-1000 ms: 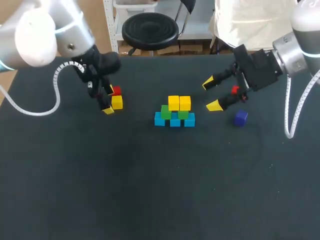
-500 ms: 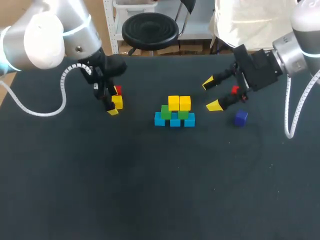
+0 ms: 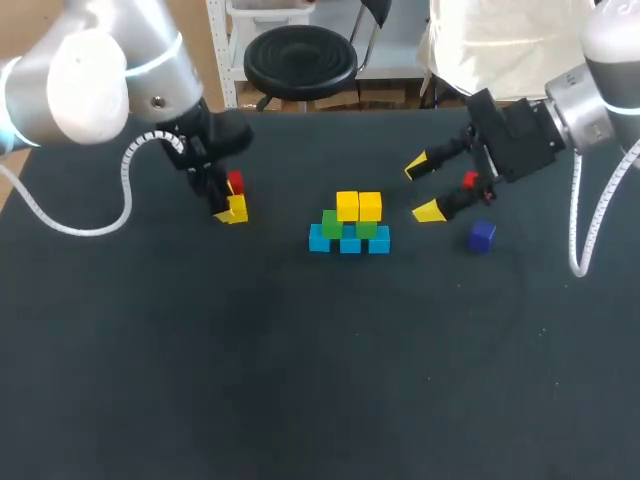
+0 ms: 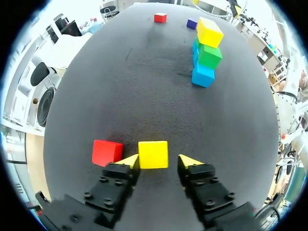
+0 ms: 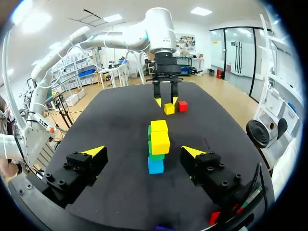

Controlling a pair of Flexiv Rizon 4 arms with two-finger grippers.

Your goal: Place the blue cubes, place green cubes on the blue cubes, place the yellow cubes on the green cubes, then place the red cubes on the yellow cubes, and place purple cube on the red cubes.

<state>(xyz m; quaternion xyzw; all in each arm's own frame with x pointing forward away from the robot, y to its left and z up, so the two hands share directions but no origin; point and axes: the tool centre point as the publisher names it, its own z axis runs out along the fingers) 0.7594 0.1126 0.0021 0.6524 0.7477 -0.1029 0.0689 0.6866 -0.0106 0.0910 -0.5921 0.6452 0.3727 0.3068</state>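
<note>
The left gripper (image 4: 159,161) sits low on the table (image 3: 300,380), its fingers spread around a loose yellow cube (image 4: 153,154), with a gap showing on one side. A red cube (image 4: 107,152) lies just beside that cube. At mid-table, blue cubes (image 3: 348,241) carry green cubes (image 3: 350,227) and stacked yellow cubes (image 3: 358,206). The right gripper (image 3: 422,189) hangs wide open past the stack, near a second red cube (image 3: 469,180) and the purple cube (image 3: 482,235).

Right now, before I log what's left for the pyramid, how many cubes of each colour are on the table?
Blue cubes: 3
Green cubes: 2
Yellow cubes: 3
Red cubes: 2
Purple cube: 1
Total: 11
</note>
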